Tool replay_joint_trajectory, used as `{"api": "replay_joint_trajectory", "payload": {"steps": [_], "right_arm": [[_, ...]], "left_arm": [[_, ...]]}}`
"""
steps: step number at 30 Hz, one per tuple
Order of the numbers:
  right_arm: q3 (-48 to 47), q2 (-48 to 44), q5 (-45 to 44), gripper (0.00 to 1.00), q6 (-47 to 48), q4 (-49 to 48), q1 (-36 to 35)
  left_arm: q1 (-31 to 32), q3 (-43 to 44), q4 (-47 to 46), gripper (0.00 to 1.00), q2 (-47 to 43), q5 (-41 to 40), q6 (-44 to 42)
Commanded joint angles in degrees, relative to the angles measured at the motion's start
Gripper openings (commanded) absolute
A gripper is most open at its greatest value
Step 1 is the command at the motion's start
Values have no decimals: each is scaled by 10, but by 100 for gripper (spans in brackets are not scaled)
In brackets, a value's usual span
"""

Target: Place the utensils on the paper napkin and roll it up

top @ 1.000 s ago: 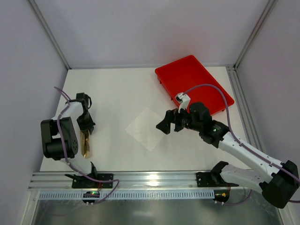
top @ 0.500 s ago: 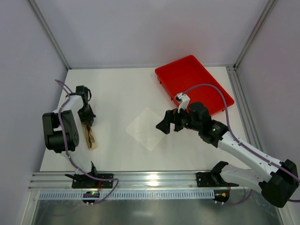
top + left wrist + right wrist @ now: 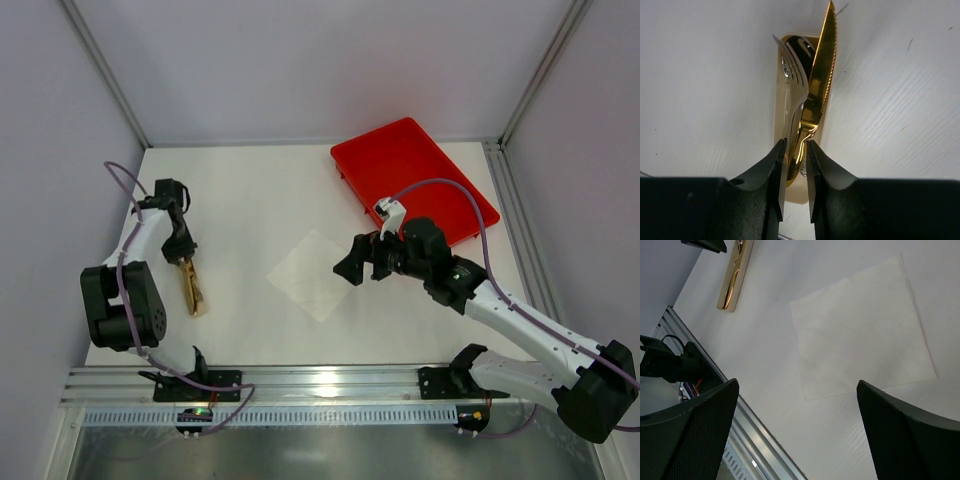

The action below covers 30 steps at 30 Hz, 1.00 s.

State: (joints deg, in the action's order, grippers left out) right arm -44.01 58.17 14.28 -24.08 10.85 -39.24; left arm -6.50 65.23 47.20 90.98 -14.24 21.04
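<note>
The utensils (image 3: 191, 286), a golden fork and serrated knife bundled together, are at the table's left side. My left gripper (image 3: 183, 256) is part open above them, holding nothing. In the left wrist view the pieces (image 3: 807, 95) lie in a narrow tray on the table, beneath the jaws of that gripper (image 3: 796, 150). The paper napkin (image 3: 312, 274) lies flat and unrolled at mid-table with nothing on it. My right gripper (image 3: 350, 268) hovers open and empty beside its right edge. The right wrist view shows that gripper (image 3: 797, 390), the napkin (image 3: 862, 330) and the utensils (image 3: 735, 277).
A red tray (image 3: 413, 180) stands at the back right, behind the right arm. The aluminium rail (image 3: 320, 380) runs along the near edge. The left wall is close to the left arm.
My left gripper has moved a little toward the back left, and the utensils have shifted too; their far ends have swung slightly right. The right arm and the napkin have not moved.
</note>
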Motion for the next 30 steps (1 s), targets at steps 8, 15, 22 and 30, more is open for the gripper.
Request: {"api": "replay_joint_trajectory", "payload": {"steps": [8,15,22,30], "right_arm": [[-9,-6,-6,100,9,-3,2],[-8,-6,-10,100,10,0,2],[-7,-3,-10,100,11,0,2],[0,-5,-16,100,11,-1,2]], "left_arm": [[0,-31,6,20,3,-21,8],[0,-39,-12,19,33,-19,8],[0,-49,-13,20,60,-28,13],[0,-46,-14,20,75,-29,13]]}}
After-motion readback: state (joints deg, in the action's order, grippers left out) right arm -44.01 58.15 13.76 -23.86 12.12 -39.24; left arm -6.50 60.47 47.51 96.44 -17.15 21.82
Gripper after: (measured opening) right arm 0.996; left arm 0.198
